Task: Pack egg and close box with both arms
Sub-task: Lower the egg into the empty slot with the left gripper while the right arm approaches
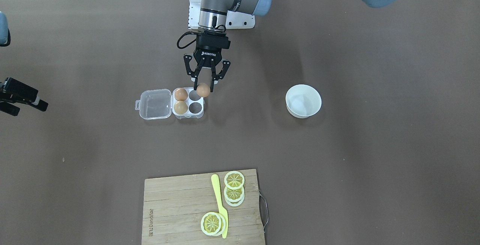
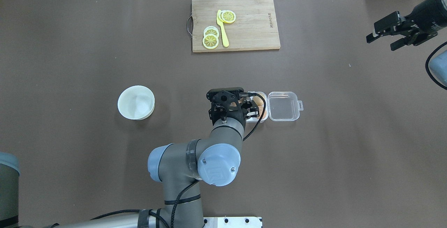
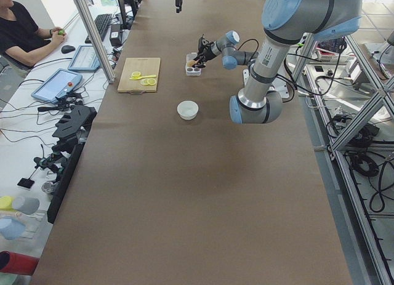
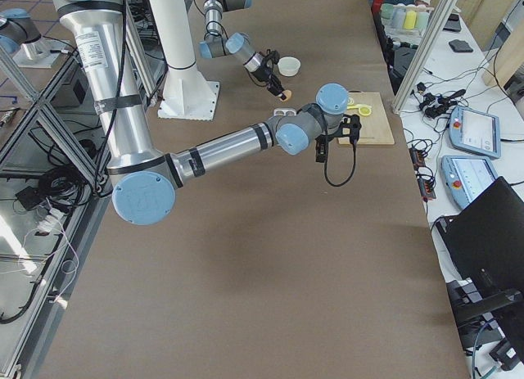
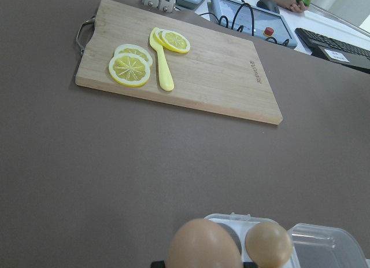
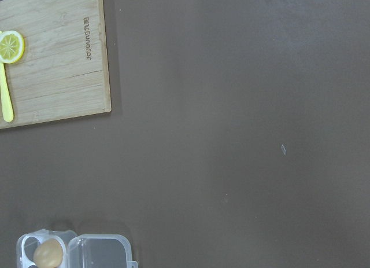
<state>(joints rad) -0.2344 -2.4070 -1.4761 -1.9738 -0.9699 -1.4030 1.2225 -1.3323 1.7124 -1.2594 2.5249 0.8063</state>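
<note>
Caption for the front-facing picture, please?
Left gripper holds the egg over the open box, where two other eggs already sit.

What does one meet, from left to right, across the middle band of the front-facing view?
Right claw → box lid → two packed eggs → held egg → bowl.
</note>
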